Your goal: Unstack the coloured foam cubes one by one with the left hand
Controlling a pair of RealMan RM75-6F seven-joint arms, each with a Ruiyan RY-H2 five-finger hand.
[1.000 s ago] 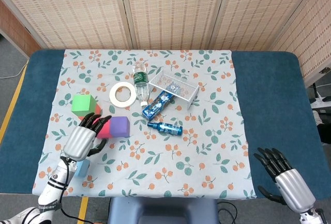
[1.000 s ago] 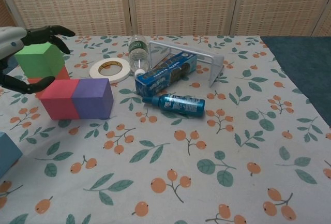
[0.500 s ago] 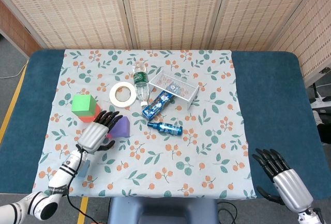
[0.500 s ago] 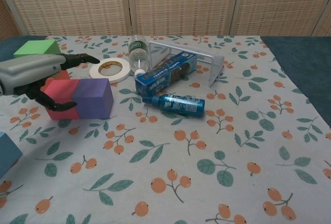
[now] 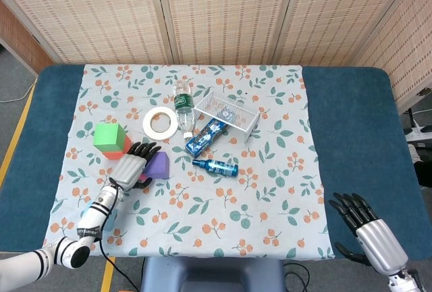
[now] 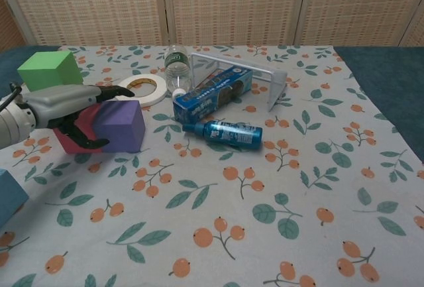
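A green cube (image 5: pixel 106 135) (image 6: pixel 49 70) sits on an orange cube (image 5: pixel 125 146) at the left of the cloth. Just in front, a pink cube (image 6: pixel 69 136) and a purple cube (image 5: pixel 160 164) (image 6: pixel 123 125) stand side by side. My left hand (image 5: pixel 131 166) (image 6: pixel 63 104) reaches over the pink cube, with fingers (image 6: pixel 112 91) stretched above its top and the thumb curled at its front face; the head view hides this cube under the hand. A blue cube (image 5: pixel 106 219) (image 6: pixel 9 197) lies nearer me beside the forearm. My right hand (image 5: pixel 368 228) hangs open, off the table's near right corner.
Behind the cubes lie a tape roll (image 5: pixel 160 123) (image 6: pixel 140 88), a clear bottle (image 5: pixel 182 106) (image 6: pixel 175 65), a blue box (image 5: pixel 204 137) (image 6: pixel 212 93), a tipped white wire basket (image 5: pixel 228 113) (image 6: pixel 268 75) and a blue spray bottle (image 5: pixel 214 166) (image 6: pixel 228 133).
My left hand has moved forward and down, from beside the green cube to over the pink cube. No cube has shifted. The right hand stays put.
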